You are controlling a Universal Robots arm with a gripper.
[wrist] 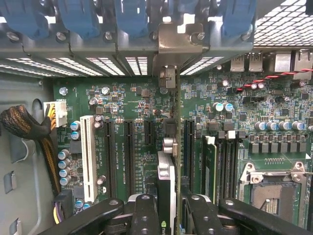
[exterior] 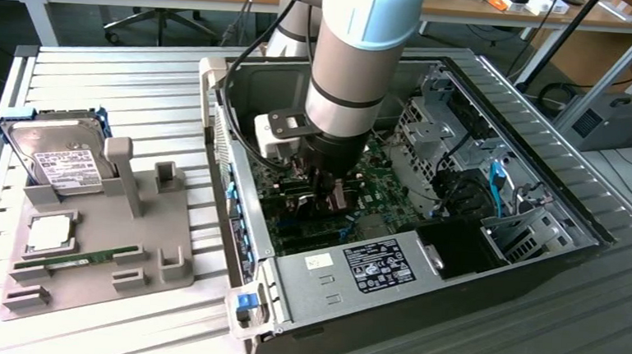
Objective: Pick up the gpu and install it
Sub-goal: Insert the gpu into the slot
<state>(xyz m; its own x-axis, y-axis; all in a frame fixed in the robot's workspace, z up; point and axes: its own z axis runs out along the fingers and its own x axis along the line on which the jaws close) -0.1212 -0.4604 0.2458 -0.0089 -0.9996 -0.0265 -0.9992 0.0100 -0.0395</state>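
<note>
Gripper [wrist: 168,208] pinches the gpu [wrist: 167,183] edge-on, straight below it an expansion slot [wrist: 168,128]; held upright to seat.

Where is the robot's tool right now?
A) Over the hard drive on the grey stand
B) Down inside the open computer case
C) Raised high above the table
B: the tool sits inside the open computer case, holding the gpu edge-on above the motherboard slots.

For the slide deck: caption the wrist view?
Gripper holds the gpu edge-on above the motherboard slots.
</note>
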